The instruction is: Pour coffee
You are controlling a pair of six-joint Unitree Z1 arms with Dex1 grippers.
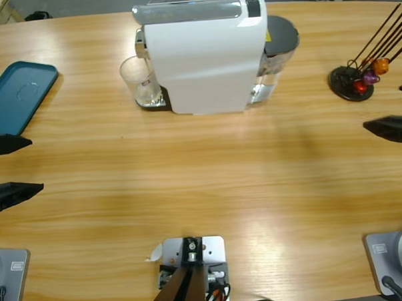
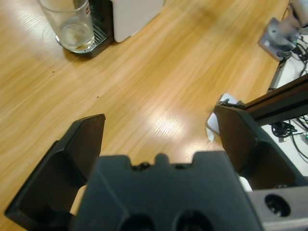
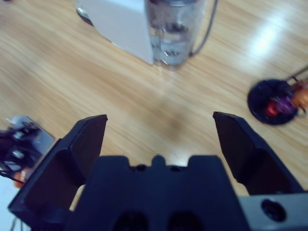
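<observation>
A white coffee machine (image 1: 203, 57) stands at the table's far middle. A clear glass (image 1: 141, 83) sits on the drip tray at its left end. In the left wrist view the glass (image 2: 72, 26) shows only a pale tint at its base, and I cannot make out coffee in it. My left gripper (image 1: 36, 164) is at the left edge, open and holding nothing, well short of the glass. The same open jaws frame bare wood around my left gripper (image 2: 159, 118). At the right edge my right gripper (image 1: 382, 106) is open and holds nothing. My right gripper (image 3: 160, 120) looks toward the machine's water tank (image 3: 171, 29).
A teal tray (image 1: 18, 92) lies at the far left. A black capsule holder (image 1: 351, 84) with orange and red capsules and long rods stands at the far right, close to the right gripper. Bare wood stretches between the grippers and the machine.
</observation>
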